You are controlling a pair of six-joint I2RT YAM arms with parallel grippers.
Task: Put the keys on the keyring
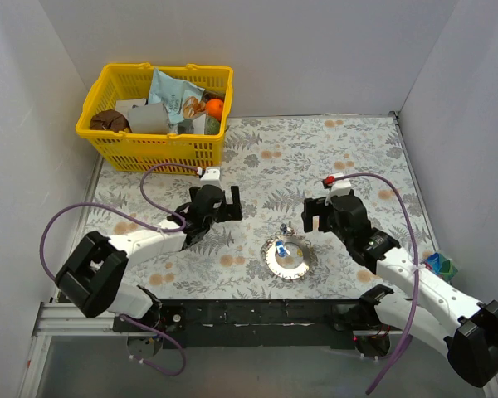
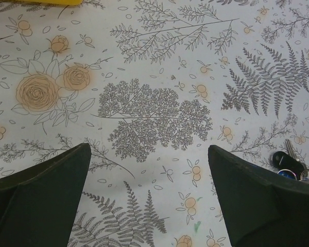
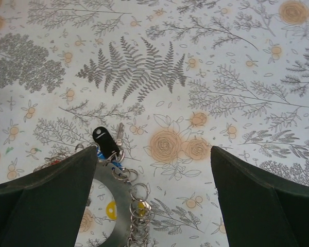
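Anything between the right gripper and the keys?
Nothing visible. The open right gripper hovers over bare tablecloth; the keys lie close beside it, at the rim of the keyring.

Overhead camera looks down on table [image 1: 357, 149]; both wrist cameras, close, share the keys [image 2: 287, 163] [image 3: 106, 141].

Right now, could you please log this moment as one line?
left claw open, empty | right claw open, empty | keys at keyring edge
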